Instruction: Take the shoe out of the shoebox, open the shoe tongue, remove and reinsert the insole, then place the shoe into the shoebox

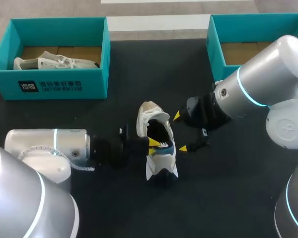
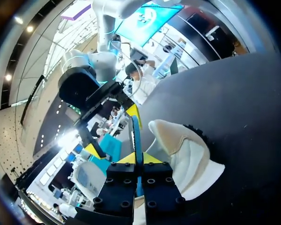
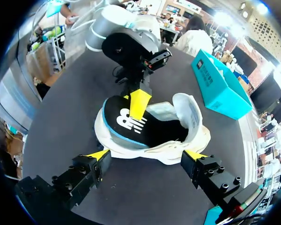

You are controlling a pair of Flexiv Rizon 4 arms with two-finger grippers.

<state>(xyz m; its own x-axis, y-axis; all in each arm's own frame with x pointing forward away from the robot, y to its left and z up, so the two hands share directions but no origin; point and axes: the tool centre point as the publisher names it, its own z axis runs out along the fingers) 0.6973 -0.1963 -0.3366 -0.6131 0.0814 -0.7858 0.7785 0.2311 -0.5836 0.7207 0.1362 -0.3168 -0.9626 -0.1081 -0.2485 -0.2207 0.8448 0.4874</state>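
Dark desk (image 1: 228, 198) holds the shoe (image 1: 151, 116). My left gripper (image 1: 153, 143) pinches the insole (image 3: 122, 124), likely floppy, at its edge; right gripper (image 1: 180, 132) released.

Two teal shoeboxes (image 1: 59, 84) (image 1: 214, 44), two white shoes (image 1: 49, 63) (image 1: 149, 119), one black insole (image 3: 126, 124), two yellow-tipped pincers (image 2: 139, 158) (image 3: 146, 154).

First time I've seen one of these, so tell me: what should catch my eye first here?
A white shoe lies in the middle of the black table, its black-and-teal insole pinched in the left arm's jaws. The right arm's jaws stand wide open beside it. At the back left, a teal shoebox holds a second shoe.
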